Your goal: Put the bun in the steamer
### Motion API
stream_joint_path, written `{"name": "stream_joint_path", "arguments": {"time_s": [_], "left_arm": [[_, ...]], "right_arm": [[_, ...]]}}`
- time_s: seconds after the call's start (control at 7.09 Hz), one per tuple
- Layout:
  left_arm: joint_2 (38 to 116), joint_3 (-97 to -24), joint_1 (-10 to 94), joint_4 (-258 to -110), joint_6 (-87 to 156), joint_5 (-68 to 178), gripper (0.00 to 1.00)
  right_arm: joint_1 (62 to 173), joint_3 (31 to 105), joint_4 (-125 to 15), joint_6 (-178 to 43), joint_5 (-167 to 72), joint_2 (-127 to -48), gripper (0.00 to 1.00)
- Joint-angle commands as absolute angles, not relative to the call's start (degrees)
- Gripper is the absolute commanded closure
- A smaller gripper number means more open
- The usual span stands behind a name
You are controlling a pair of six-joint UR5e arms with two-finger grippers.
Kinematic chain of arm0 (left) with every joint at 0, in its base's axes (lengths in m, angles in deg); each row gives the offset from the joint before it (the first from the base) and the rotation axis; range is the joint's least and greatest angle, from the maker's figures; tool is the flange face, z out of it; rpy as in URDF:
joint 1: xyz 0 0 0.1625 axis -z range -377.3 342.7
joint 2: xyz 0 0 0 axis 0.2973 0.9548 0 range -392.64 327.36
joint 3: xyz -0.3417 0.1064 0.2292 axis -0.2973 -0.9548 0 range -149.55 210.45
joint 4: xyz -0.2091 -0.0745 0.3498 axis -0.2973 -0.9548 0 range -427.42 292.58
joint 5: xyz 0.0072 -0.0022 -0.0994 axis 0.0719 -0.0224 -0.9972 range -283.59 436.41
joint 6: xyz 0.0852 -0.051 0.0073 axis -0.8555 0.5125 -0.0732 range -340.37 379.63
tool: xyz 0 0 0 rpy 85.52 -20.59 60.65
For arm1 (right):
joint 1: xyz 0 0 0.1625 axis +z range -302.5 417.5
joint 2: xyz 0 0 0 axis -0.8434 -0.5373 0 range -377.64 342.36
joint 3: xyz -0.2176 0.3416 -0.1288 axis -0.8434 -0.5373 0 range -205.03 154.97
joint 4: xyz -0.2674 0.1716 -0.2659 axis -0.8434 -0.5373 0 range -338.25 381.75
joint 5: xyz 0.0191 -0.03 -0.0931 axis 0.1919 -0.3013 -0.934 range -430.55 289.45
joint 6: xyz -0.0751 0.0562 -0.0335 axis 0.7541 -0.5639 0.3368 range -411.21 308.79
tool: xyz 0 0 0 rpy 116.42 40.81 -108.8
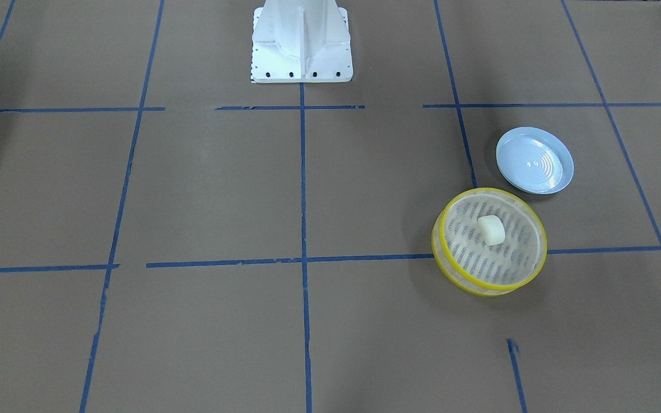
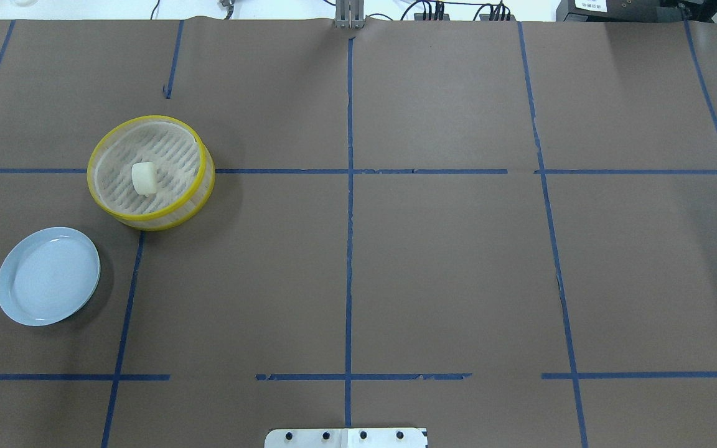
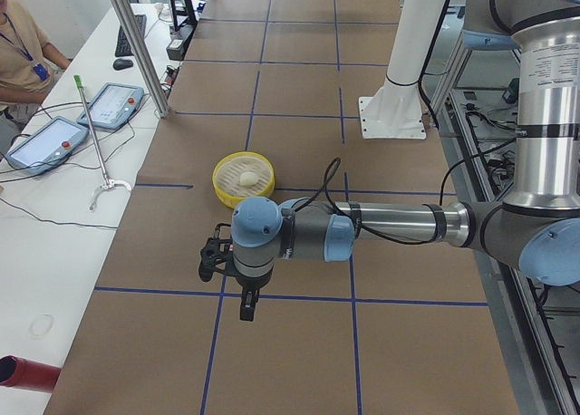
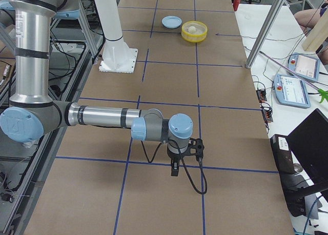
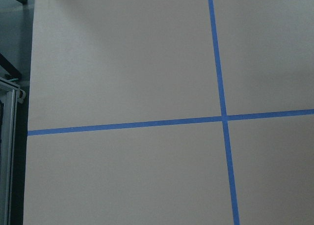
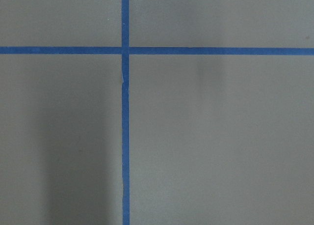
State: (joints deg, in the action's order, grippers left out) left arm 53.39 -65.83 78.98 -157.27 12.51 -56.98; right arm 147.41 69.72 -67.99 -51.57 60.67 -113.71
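One small cream-white bun point(image 2: 144, 178), a smooth matte stubby lump, lies near the middle of the slotted whitish floor of the round steamer basket point(image 2: 165, 219) with bright yellow rims and translucent walls. Near it sits a glossy pale blue round plate point(image 2: 48, 275) on the brown paper table point(image 2: 445, 267). The left gripper point(image 3: 245, 306) and right gripper point(image 4: 175, 169) hang well apart from them; spread or pressed together, I cannot tell.

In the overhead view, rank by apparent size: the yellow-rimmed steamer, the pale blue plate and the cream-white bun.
1. Round yellow-rimmed steamer basket, translucent walls: largest.
2. Round pale blue plate: narrower, though nearer the camera.
3. Small cream-white rounded bun inside the steamer basket: smallest by far.
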Motion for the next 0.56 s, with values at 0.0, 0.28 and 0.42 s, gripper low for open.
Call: {"name": "stream_joint_path", "arguments": {"time_s": [0.0, 0.28, 0.42], "left_arm": [[53.2, -66.1, 78.2, -155.3, 10.2, -56.9, 0.00], [53.7, -66.0, 78.2, -155.3, 10.1, -57.1, 0.00], [54.0, -66.3, 78.2, -155.1, 10.1, -57.3, 0.00]], "right_arm": [[147.4, 69.7, -68.0, -51.6, 60.7, -113.7, 0.00], [147.4, 69.7, -68.0, -51.6, 60.7, -113.7, 0.00], [147.4, 69.7, -68.0, -51.6, 60.7, -113.7, 0.00]]}}
